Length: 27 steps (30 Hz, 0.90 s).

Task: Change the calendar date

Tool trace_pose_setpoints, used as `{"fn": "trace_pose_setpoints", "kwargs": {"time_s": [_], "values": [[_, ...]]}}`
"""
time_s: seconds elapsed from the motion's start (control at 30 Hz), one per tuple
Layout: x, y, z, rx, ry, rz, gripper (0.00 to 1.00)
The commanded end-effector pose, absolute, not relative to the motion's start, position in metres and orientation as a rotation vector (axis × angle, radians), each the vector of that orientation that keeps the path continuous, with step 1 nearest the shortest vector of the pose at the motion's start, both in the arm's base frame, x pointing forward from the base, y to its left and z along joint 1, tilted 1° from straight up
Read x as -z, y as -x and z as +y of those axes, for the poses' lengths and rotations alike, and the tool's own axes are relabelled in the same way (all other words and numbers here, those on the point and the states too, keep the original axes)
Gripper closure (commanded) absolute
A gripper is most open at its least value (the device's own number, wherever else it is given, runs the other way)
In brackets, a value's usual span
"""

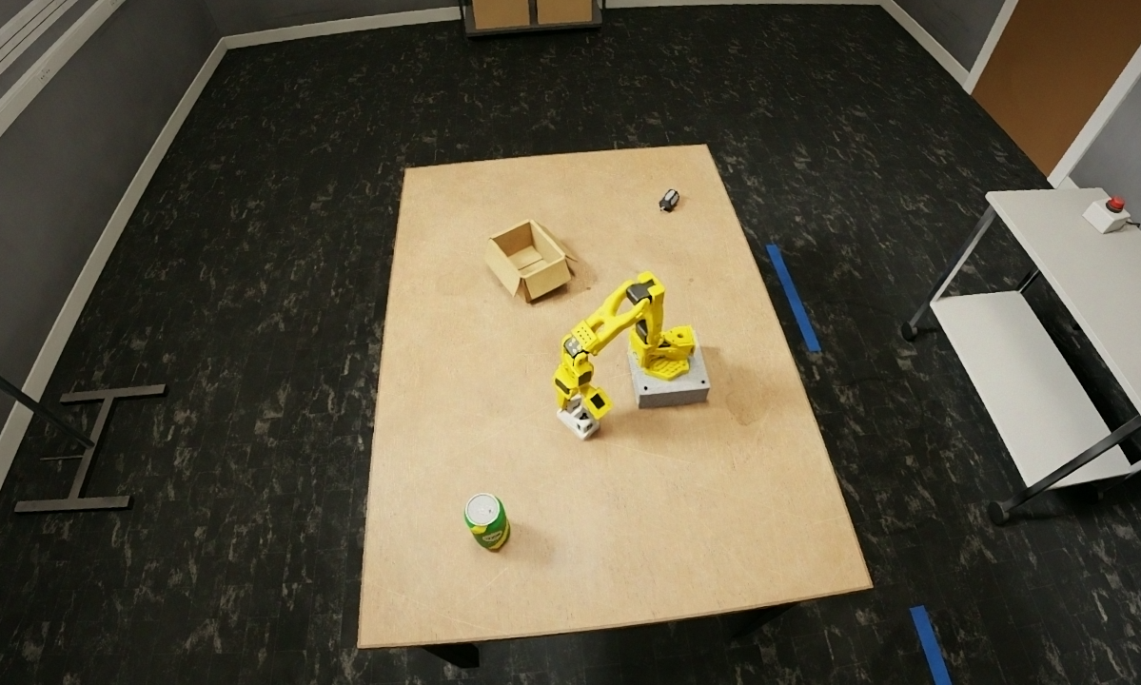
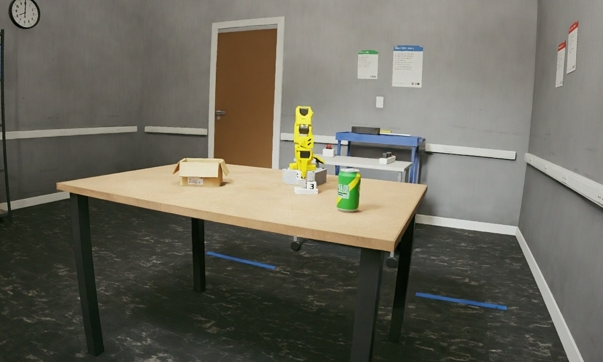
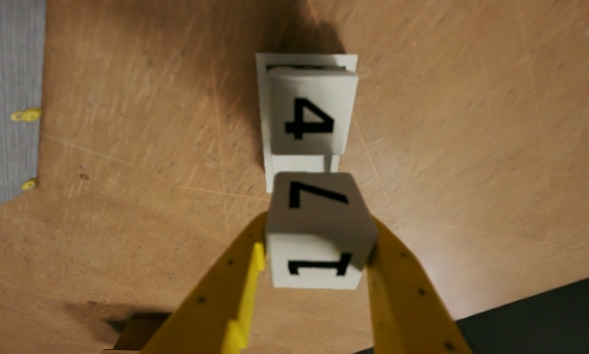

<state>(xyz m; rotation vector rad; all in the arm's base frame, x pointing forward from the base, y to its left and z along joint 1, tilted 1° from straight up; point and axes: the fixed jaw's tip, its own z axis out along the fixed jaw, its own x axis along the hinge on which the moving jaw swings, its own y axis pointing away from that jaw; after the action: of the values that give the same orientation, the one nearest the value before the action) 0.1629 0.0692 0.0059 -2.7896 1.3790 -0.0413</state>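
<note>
My gripper (image 3: 321, 231) is shut on a white cube (image 3: 319, 204) (image 2: 299, 175), which shows a 7 and a 1, both lying sideways in the wrist view. The held cube is above the empty end of the white tray (image 3: 262, 103) (image 2: 304, 191); the exterior view shows it higher than the other cube. That other cube (image 3: 306, 118) (image 2: 311, 185) sits in the other end of the tray, with a 4 on top and a 3 on the side facing the exterior camera. The tray's front with the month's name and the cubes' front faces are hidden.
A green and yellow can (image 1: 487, 521) (image 2: 348, 189) stands on the table (image 1: 642, 545). An open cardboard box (image 1: 529, 261) (image 2: 199, 173) and a small dark and grey object (image 1: 668, 200) are farther off. The arm stands on a grey block (image 1: 674, 391).
</note>
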Motion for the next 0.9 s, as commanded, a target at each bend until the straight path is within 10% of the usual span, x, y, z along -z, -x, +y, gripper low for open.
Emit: {"fn": "trace_pose_setpoints", "kwargs": {"time_s": [0.0, 0.87], "values": [[-0.001, -0.158, 0.069, 0.014, 2.808, 1.385, 1.0], [0.01, -0.156, 0.069, 0.014, 2.807, 1.385, 1.0]]}}
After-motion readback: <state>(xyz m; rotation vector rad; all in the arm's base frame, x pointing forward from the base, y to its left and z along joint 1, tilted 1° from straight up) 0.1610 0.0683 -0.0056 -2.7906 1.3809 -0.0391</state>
